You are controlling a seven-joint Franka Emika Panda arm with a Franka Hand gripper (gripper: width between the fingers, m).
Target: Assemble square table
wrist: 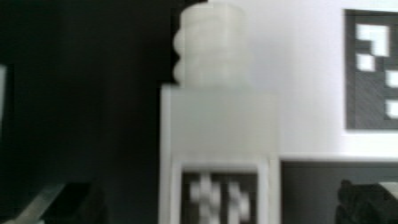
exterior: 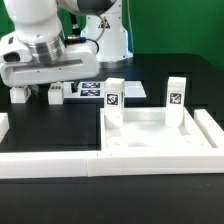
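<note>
The white square table top lies at the exterior view's right. Two white legs with tags stand upright in its far corners, one on the left and one on the right. Another white leg lies on the black table at the back left. In the wrist view this leg is a long white block with a ribbed end and a blurred tag. My gripper is low over it. It is open, with a dark finger on each side of the leg and gaps between.
The marker board lies flat at the back, just beside the lying leg, and shows in the wrist view. Long white L-shaped rails run along the front and up the right side of the table top.
</note>
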